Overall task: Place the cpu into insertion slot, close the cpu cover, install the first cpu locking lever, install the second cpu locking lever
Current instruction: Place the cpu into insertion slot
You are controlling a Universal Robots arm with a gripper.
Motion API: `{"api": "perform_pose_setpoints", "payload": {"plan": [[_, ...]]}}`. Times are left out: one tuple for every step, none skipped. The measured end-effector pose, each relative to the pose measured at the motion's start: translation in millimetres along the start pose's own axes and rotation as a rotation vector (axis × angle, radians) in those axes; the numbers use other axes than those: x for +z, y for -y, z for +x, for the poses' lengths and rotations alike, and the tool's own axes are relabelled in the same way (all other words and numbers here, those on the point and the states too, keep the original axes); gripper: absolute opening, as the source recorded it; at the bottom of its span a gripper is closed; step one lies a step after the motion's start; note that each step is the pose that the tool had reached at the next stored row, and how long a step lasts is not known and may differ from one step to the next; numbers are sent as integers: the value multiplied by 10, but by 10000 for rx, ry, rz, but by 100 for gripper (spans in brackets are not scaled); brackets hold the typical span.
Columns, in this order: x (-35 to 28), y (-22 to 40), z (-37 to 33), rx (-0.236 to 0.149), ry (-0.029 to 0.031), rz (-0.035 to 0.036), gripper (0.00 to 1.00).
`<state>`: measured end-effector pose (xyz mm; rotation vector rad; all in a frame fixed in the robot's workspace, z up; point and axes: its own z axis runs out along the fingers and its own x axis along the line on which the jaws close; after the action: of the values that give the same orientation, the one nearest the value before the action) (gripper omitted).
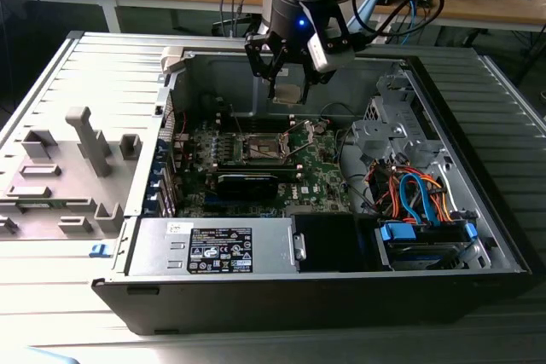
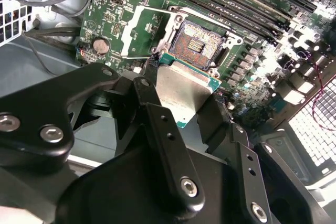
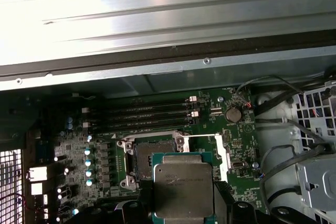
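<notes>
In the upper centre of the exterior view the jaws are clamped on the cpu (image 1: 288,94), held flat above the green board (image 1: 322,170), with the uncovered insertion slot (image 1: 263,149) lower in frame, slightly toward the exterior view's left.

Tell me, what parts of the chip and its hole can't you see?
The cpu's sides, second wrist view: covered by the fingers.
The insertion slot, first wrist view: partly behind the cpu.
Its inner detail, exterior view: too small.
The cpu's underside, both wrist views: faces away.
</notes>
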<state>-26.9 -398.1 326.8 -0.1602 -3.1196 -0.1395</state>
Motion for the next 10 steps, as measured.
{"api": "perform_pose_setpoints", "payload": {"plan": [[1, 0, 0, 22, 2, 0, 55], [1, 0, 0, 25, 2, 0, 55], [2, 0, 0, 28, 2, -1, 55], [2, 0, 0, 33, 3, 0, 55], [2, 0, 0, 39, 3, 0, 55], [2, 0, 0, 44, 4, -1, 55], [2, 0, 0, 50, 4, 0, 55], [2, 0, 0, 63, 5, 0, 55], [2, 0, 0, 76, 7, -2, 55], [2, 0, 0, 85, 8, -2, 55]]}}
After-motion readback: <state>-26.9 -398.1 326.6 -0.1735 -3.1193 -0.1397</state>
